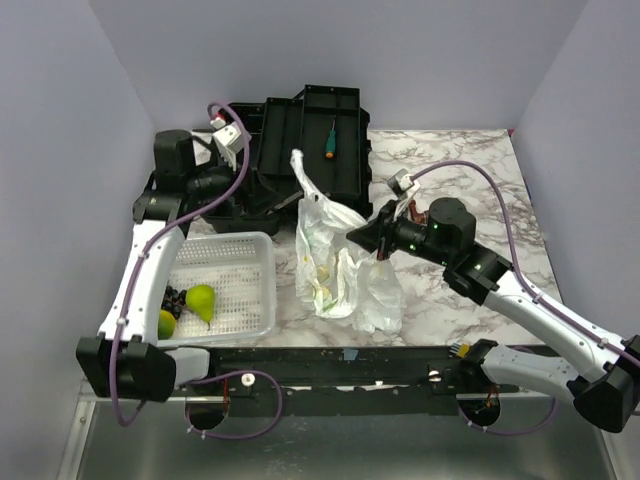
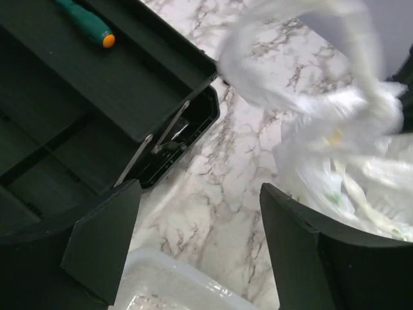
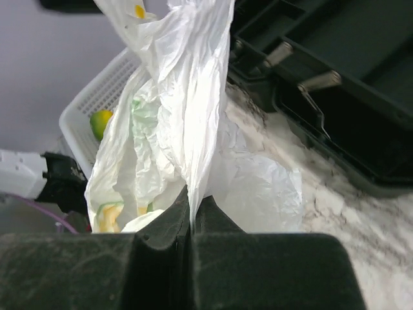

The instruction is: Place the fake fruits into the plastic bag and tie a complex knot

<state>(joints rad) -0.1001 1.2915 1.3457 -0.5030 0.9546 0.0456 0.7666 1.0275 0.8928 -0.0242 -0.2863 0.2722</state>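
The plastic bag (image 1: 330,262) stands crumpled on the marble table, one loose handle (image 1: 303,172) sticking up toward the back. No knot shows. My right gripper (image 1: 362,238) is shut on a fold of the bag's right side; in the right wrist view the film (image 3: 187,116) runs up from the closed gripper (image 3: 192,216). A yellow-green pear (image 1: 202,300) and a round fruit (image 1: 166,323) lie in the white basket (image 1: 255,250); one fruit (image 3: 101,123) shows in the right wrist view. My left gripper (image 2: 200,226) is open and empty, left of the bag (image 2: 335,155), above the basket's far rim (image 2: 193,278).
An open black toolbox (image 1: 300,130) stands at the back with a green-handled screwdriver (image 1: 329,140) in it, also seen in the left wrist view (image 2: 87,22). A dark bunch of small fruit (image 1: 175,298) lies in the basket. Purple walls close in both sides.
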